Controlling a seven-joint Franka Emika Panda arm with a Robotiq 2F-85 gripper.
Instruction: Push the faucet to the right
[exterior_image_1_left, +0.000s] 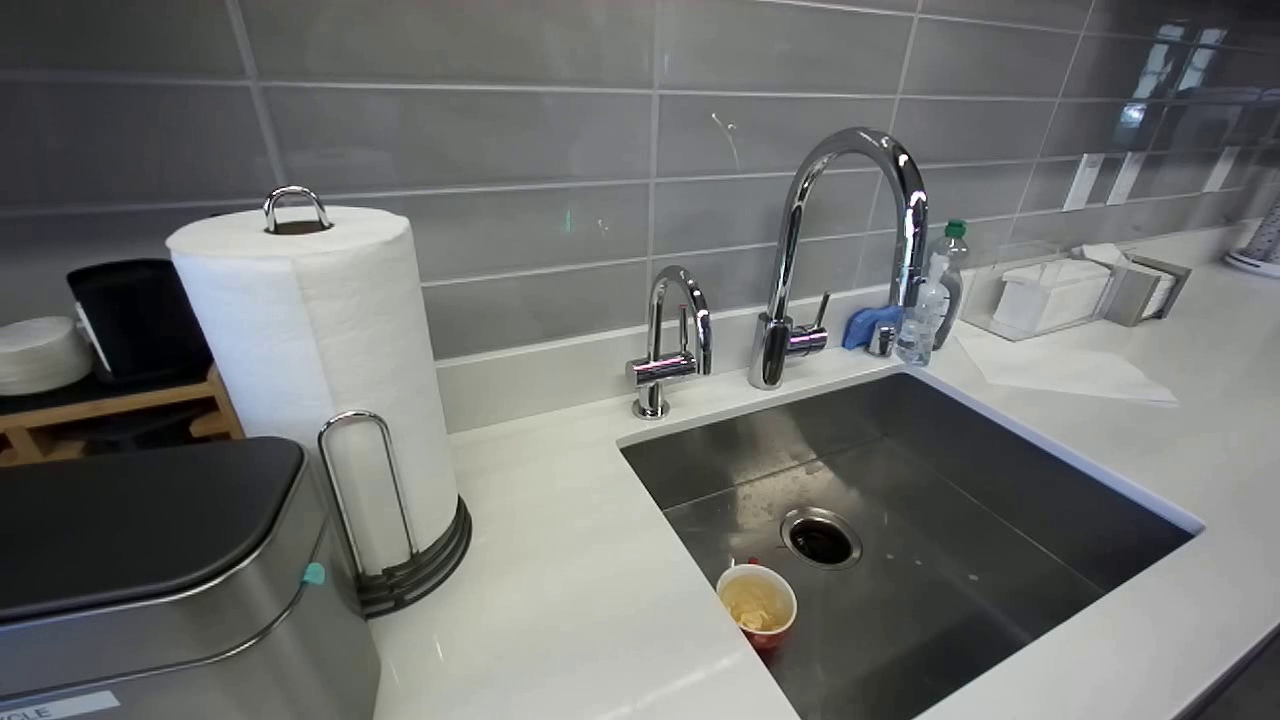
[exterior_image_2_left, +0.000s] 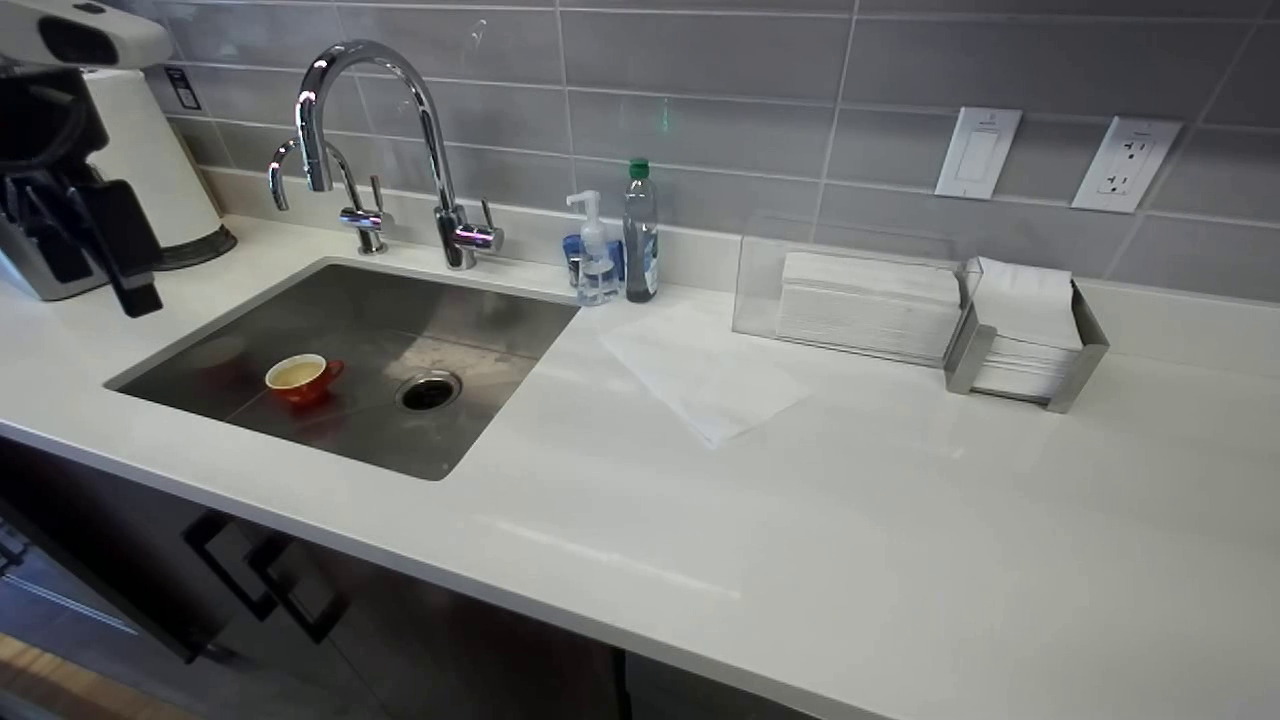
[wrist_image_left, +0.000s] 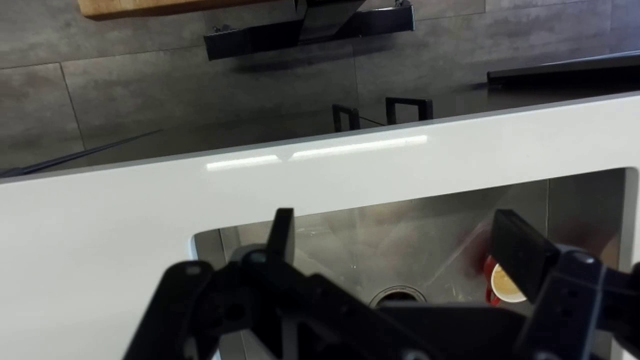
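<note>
The tall chrome gooseneck faucet (exterior_image_1_left: 787, 250) stands upright on the counter behind the sink. In an exterior view its spout arches to the right; in an exterior view the faucet (exterior_image_2_left: 436, 145) has its spout arching to the left, ending above the sink. It does not show in the wrist view. My gripper (wrist_image_left: 395, 212) is open and empty, its fingers spread wide above the sink. In an exterior view the gripper (exterior_image_2_left: 105, 285) hangs at the far left, apart from the faucet and left of its spout. One exterior view does not show the gripper.
A small chrome tap (exterior_image_1_left: 655, 370) stands beside the faucet. A red cup (exterior_image_2_left: 303, 385) with light liquid sits in the steel sink (exterior_image_2_left: 350, 450). A soap bottle (exterior_image_2_left: 640, 240) and pump bottle (exterior_image_2_left: 594, 260) stand at the back of the counter. A paper towel roll (exterior_image_1_left: 310, 390) and bin (exterior_image_1_left: 180, 620) stand left.
</note>
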